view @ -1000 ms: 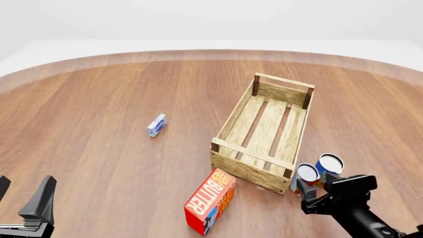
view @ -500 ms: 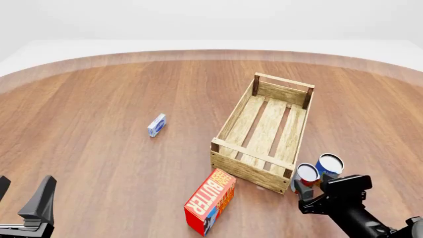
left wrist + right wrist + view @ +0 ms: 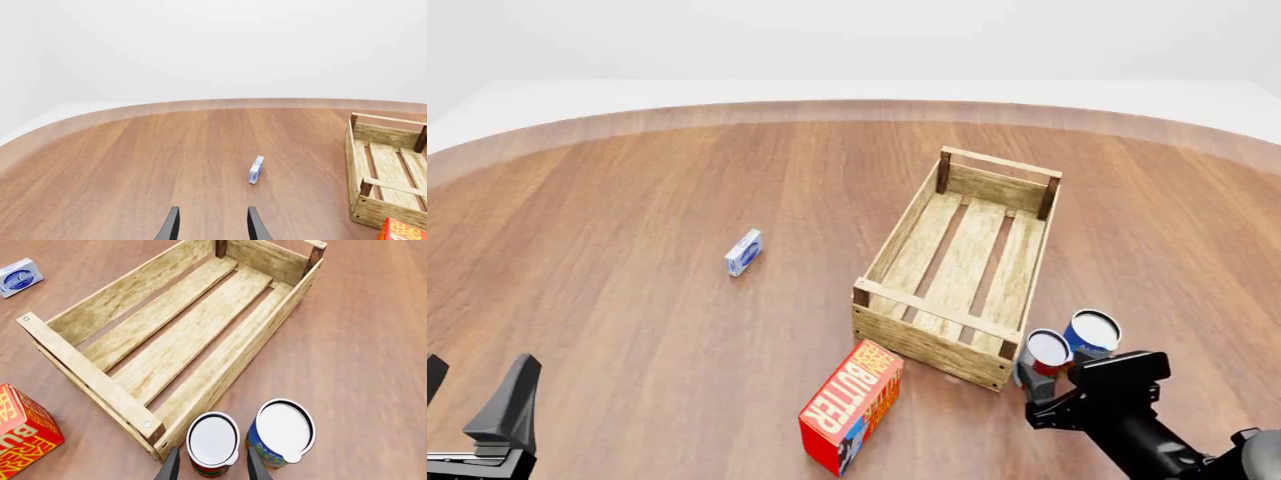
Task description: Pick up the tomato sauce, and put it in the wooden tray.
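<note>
The tomato sauce (image 3: 1045, 352) is a small can with a red label and a silvery-white top (image 3: 213, 438). It stands upright on the table at the near right corner of the wooden tray (image 3: 961, 265), just outside it. My right gripper (image 3: 1044, 380) is right in front of the can. In the right wrist view this gripper (image 3: 212, 467) is open, one finger on each side of the can, with gaps to it. The light-wood slatted tray (image 3: 180, 335) holds nothing. My left gripper (image 3: 474, 390) is open at the near left, far from the can, with nothing between its fingers (image 3: 172, 227).
A blue-and-yellow-labelled can (image 3: 1092, 332) (image 3: 283, 427) stands right beside the tomato sauce, on its right. A red-orange butter box (image 3: 851, 405) lies in front of the tray's near left corner. A small blue-and-white box (image 3: 743, 252) (image 3: 256, 169) sits left of the tray.
My right gripper has edged left and forward, closer around the tomato sauce. The left arm and all objects have stayed put.
</note>
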`<state>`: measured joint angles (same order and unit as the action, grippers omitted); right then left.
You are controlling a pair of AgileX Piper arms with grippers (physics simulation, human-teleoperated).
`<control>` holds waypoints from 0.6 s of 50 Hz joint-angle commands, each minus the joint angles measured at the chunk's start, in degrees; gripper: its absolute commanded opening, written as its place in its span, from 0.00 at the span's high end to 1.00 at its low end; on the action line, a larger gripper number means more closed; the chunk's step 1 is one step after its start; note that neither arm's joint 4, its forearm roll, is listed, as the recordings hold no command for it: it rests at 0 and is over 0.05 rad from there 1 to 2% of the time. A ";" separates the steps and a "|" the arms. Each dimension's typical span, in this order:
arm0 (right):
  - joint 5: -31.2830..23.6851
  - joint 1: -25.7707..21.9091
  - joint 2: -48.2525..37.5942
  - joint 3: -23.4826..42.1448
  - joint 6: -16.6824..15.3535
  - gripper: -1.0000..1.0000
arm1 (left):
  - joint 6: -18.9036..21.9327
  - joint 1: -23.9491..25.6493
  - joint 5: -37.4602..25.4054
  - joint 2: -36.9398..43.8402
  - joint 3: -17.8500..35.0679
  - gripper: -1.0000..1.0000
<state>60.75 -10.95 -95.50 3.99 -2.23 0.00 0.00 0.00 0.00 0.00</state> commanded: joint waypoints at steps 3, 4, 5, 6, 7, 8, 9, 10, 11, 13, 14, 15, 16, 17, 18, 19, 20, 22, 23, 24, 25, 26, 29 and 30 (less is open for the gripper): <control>-0.02 0.34 0.05 0.03 -0.43 0.00 | 0.00 0.00 0.00 0.00 0.00 0.00; -0.02 0.34 0.06 0.03 -0.43 0.00 | 0.00 0.00 0.00 0.00 0.00 0.00; 0.24 0.24 -0.14 -0.14 -0.48 1.00 | 0.00 0.00 0.00 0.00 0.00 0.00; 0.33 0.28 -0.20 -0.17 -0.48 1.00 | 0.00 0.00 0.00 0.00 0.00 0.00; 0.50 0.29 -0.32 -0.26 -0.52 1.00 | 0.00 0.00 0.00 0.00 0.00 0.00; 0.50 0.29 -0.32 -0.26 -0.52 1.00 | 0.00 0.00 0.00 0.00 0.00 0.00; 0.32 0.33 -0.34 -0.23 -0.52 1.00 | 0.00 0.00 0.00 0.00 0.00 0.00; 0.31 0.33 -0.33 -0.22 -0.52 1.00 | 0.00 0.00 0.00 0.00 0.00 0.00; 0.18 0.23 -0.16 -0.24 -0.47 1.00 | 0.00 0.00 0.00 0.00 0.00 0.00; -0.01 0.32 0.01 -0.26 -0.60 1.00 | 0.00 0.00 0.00 0.00 0.00 0.00; 0.01 0.44 0.04 -0.27 -0.66 1.00 | 0.00 0.00 0.00 0.00 0.00 0.00; -0.02 0.46 0.11 -0.31 -0.58 1.00 | 0.00 0.00 0.00 0.00 0.00 0.00; -0.04 0.38 0.11 -0.32 -0.57 1.00 | 0.00 0.00 0.00 0.00 0.00 0.00; -0.05 0.40 0.18 -0.34 -0.59 1.00 | 0.00 0.00 0.00 0.00 0.00 0.00; -0.08 0.39 0.22 -0.35 -0.51 1.00 | 0.00 0.00 0.00 0.00 0.00 0.00; 0.04 0.41 0.07 -0.37 -0.56 1.00 | 0.00 0.00 0.00 0.00 0.00 0.00; 0.14 0.48 0.04 -0.41 -0.68 1.00 | 0.00 0.00 0.00 0.00 0.00 0.00; -0.04 0.50 0.06 -0.33 -0.68 1.00 | 0.00 0.00 0.00 0.00 0.00 0.00; -0.20 0.44 0.29 -0.32 -0.65 1.00 | 0.00 0.00 0.00 0.00 0.00 0.00; -0.35 0.49 0.47 -0.32 -0.68 1.00 | 0.00 0.00 0.00 0.00 0.00 0.00; -0.49 0.51 0.59 -0.27 -0.74 1.00 | 0.00 0.00 0.00 0.00 0.00 0.00; -0.57 0.62 0.65 -0.24 -0.78 1.00 | 0.00 0.00 0.00 0.00 0.00 0.00; -1.94 0.69 2.20 -0.24 -0.92 1.00 | 0.00 0.00 0.00 0.00 0.00 0.00; -2.74 1.01 3.32 -0.32 -1.18 1.00 | 0.00 0.00 0.00 0.00 0.00 0.00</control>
<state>60.11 -10.63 -94.69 3.76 -3.70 0.00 0.00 0.00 0.00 0.00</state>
